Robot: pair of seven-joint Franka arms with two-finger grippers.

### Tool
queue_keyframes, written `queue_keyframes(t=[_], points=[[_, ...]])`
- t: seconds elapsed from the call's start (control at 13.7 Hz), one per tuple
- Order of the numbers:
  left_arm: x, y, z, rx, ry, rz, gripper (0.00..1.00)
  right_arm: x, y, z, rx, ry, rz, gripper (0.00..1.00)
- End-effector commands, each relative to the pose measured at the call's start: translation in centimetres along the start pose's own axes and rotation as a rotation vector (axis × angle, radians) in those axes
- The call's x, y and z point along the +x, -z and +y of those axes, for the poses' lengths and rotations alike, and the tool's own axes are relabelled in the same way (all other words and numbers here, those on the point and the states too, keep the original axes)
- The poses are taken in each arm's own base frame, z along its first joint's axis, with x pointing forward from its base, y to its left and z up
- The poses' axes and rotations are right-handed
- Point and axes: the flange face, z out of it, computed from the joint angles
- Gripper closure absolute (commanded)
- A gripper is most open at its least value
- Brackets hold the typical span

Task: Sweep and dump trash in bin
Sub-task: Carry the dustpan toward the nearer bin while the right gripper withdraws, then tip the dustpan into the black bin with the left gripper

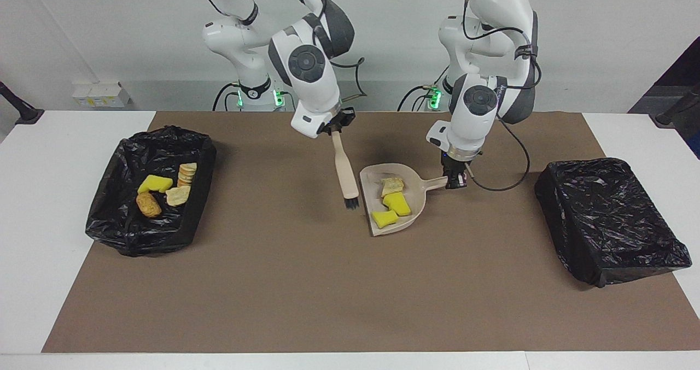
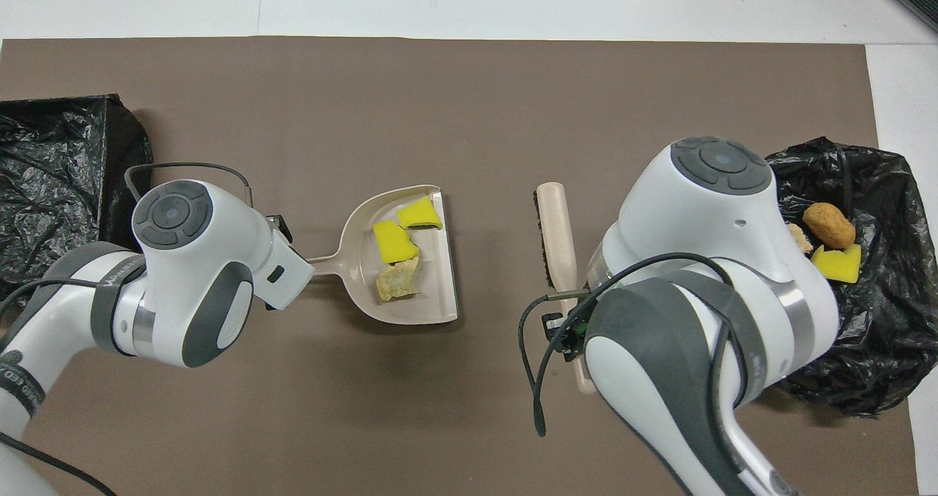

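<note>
in the overhead view the left gripper point(image 2: 282, 225) is covered by its own wrist, so its fingertips on the dustpan handle point(image 2: 322, 263) are hidden. the right gripper point(image 2: 564, 327) is mostly hidden under the right arm, and the brush handle point(image 2: 568, 283) vanishes beneath it. that arm also covers part of the bin point(image 2: 843, 364) and some trash point(image 2: 800, 238) in it. the second bin point(image 2: 58, 166) is cut off by the edge.
</note>
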Motion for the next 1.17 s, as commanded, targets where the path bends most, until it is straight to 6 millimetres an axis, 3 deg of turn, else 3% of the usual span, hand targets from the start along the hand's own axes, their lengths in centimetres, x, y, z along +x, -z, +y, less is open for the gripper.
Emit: queue_keyframes(t=[0.0,0.15,0.44,0.58,0.66,0.8,0.88,1.1], points=[[-1.7,3.3,-1.2,-0.007,-0.02,0.03,1.0,-1.2,-0.8,-0.1,0.04,-0.051,-0.043,1.0],[-4.9,5.5,-2.7,-0.028,-0.037,0.047,1.0,-1.6,-1.9,-1.4,0.058,-0.093,-0.05,1.0],[-10.5,10.3,-5.2,-0.035,-0.017,0.059,1.0,-2.3,-7.8,-8.1,0.033,-0.073,0.03,1.0],[-13.4,11.8,-5.9,-0.029,0.006,0.067,1.0,-2.6,-9.4,-10.8,0.066,-0.076,0.062,1.0],[-15.9,12.7,-6.4,-0.011,0.017,0.07,1.0,-2.9,-10.7,-12.5,0.068,-0.065,0.068,1.0],[-20.7,14.2,-6.8,-0.005,0.015,0.068,1.0,-2.1,-12.4,-13.7,0.074,-0.11,0.076,1.0],[-23.7,14.9,-7.1,0.011,-0.003,0.07,1.0,-2.3,-14.3,-14.8,0.055,-0.1,0.056,1.0],[-32.2,15.9,-7.1,0.002,-0.018,0.078,1.0,-1.7,-17.0,-15.2,0.061,-0.091,0.092,1.0]])
